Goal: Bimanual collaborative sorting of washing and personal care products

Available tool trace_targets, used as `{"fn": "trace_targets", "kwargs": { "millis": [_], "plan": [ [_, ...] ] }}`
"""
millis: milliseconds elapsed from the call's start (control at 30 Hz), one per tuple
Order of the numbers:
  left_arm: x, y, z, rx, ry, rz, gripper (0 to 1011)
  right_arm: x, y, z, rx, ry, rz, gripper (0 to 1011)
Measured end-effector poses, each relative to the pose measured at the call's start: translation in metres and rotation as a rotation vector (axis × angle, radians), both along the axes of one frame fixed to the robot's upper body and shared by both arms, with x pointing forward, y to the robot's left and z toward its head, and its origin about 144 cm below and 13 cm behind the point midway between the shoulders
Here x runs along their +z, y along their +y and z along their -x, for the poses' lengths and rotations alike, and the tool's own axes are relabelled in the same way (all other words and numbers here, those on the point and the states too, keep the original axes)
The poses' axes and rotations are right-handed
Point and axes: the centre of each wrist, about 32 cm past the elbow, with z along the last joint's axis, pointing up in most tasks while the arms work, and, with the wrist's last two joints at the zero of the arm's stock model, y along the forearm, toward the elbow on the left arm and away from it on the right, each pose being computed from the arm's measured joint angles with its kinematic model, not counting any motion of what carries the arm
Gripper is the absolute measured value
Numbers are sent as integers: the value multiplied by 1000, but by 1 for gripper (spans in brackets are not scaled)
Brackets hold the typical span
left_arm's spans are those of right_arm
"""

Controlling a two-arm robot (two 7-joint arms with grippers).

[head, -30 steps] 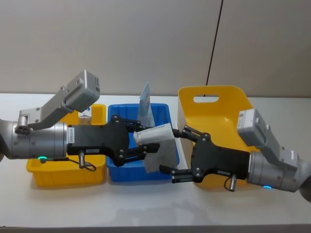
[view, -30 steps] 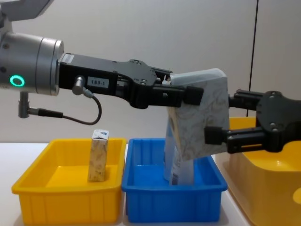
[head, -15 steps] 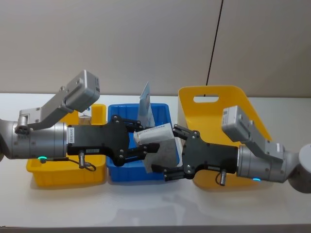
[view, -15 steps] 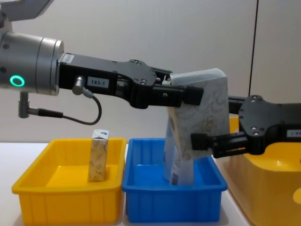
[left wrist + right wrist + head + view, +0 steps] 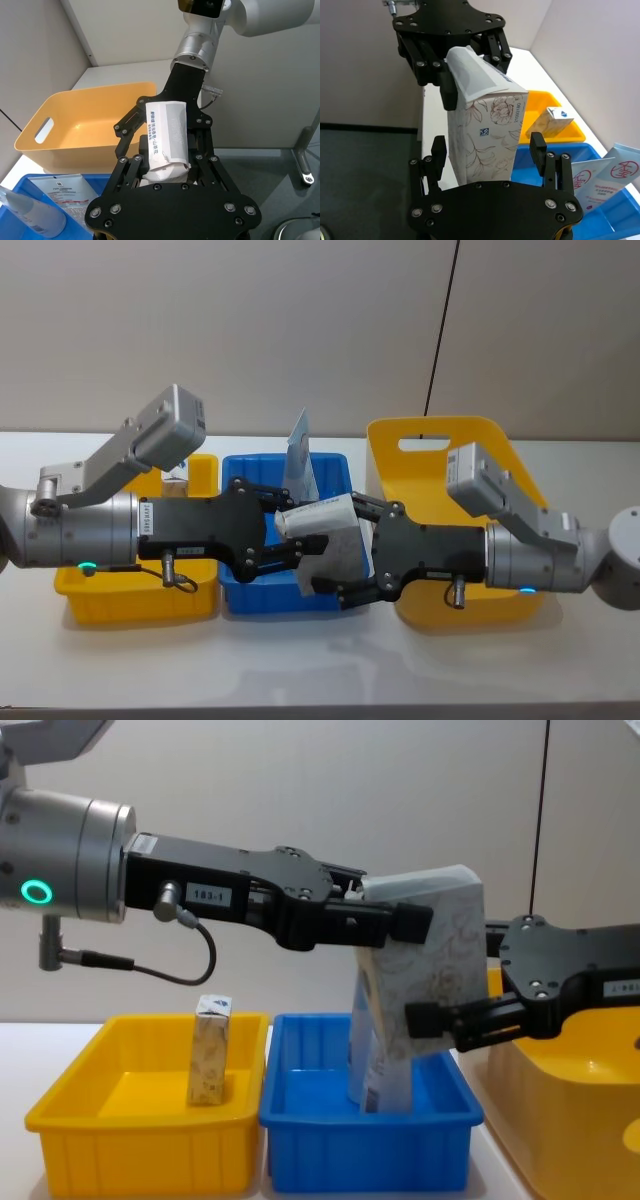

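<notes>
Two pincers, one pack (image 5: 485,135): L pincer (image 5: 300,530) clenched on its white end, holding it out mid-air for handover. R pincer (image 5: 345,545) spread, fingers either side of the far end, not gripping yet. Blue tray (image 5: 300,1150) beneath both.

A white label (image 5: 210,896) on the left gripper (image 5: 400,917) reads 183-1.

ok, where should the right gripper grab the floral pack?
The free lower half, coming from the robot's right. The left gripper clamps the floral pack by its white top end, leaving the lower body bare; the open right gripper should fit across its flat sides.
</notes>
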Motion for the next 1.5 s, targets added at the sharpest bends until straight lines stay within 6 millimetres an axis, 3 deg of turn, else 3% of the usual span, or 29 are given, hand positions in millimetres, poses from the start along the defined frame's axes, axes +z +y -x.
{"fn": "trace_targets", "kwargs": {
  "millis": [733, 867, 1400, 1500],
  "plan": [
    [0, 0, 0, 0, 0, 0, 360, 18, -6, -5, 59, 84, 65, 996],
    [0, 0, 0, 0, 0, 0, 360, 19, -7, -5, 62, 91, 69, 925],
    [0, 0, 0, -2, 0, 0, 360, 21, -8, -5, 65, 103, 76, 426],
    [0, 0, 0, -2, 0, 0, 360, 21, -7, -5, 67, 104, 77, 382]
  ]
}}
